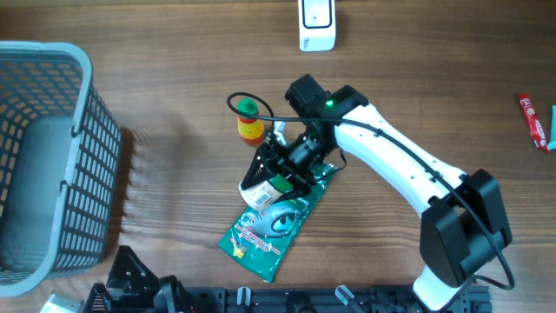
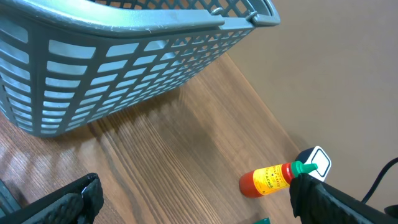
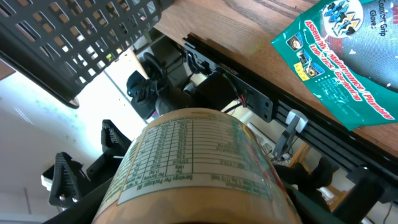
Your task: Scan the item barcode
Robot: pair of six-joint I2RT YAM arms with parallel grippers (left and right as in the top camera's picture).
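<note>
My right gripper (image 1: 276, 174) is shut on a jar (image 1: 261, 191) with a white and green label, held tilted well above a green packet (image 1: 271, 223). In the right wrist view the jar (image 3: 193, 165) fills the lower middle between my dark fingers (image 3: 74, 205), with its nutrition table facing the camera; no barcode shows. A white scanner (image 1: 317, 24) stands at the table's far edge. My left gripper (image 2: 199, 208) hangs open over bare wood near the front left, holding nothing.
A grey mesh basket (image 1: 43, 156) fills the left side and looms in the left wrist view as well, basket (image 2: 124, 68). A red and yellow sauce bottle (image 1: 250, 123) with a green cap stands behind the jar. A red packet (image 1: 537, 122) lies at the right edge.
</note>
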